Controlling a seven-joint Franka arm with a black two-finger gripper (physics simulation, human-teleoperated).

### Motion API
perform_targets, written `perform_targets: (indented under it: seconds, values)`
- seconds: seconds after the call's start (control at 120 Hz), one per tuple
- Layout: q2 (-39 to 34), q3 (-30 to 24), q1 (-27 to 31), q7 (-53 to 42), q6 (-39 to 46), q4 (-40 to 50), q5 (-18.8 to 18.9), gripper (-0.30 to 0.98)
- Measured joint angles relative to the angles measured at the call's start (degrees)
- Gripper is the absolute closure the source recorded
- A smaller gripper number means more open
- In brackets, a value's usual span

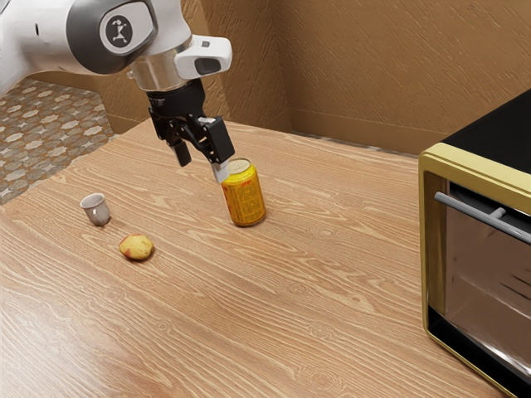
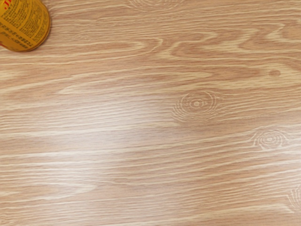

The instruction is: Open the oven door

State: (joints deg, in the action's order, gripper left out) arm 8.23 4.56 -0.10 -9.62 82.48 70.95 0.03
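My gripper hangs above the table at the back, its two fingers apart with nothing between them. The oven, with a gold frame and black top, stands at the exterior view's right edge, well away from the gripper. Its glass door is upright against the front, and a grey bar handle runs across its upper part. The oven's far side is cut off by the picture edge.
A yellow can stands close by the gripper, and the same can is in the wrist view. A small grey cup and a yellowish lump of food lie toward the exterior view's left on the wooden table.
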Motion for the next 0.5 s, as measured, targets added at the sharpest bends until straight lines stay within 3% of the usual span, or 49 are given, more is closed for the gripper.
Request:
perform_targets:
  seconds: [0.258, 0.3, 0.35, 0.417, 0.5]
  values:
    - [-1.9, 0.2, -0.1, -0.5, -0.2, -2.7, -0.2, 0.0]
    - [-9.0, -3.5, 2.7, -5.1, -0.5, -8.3, -2.0, 0.0]
    - [-15.7, -13.9, 8.5, -11.1, -2.4, -9.8, -1.4, 0.0]
    - [-23.2, -23.6, -2.3, -19.0, -3.9, -5.7, -2.5, 0.0]
    - [-36.5, -22.3, -5.5, -30.5, -1.5, 9.7, -8.5, 0.0]
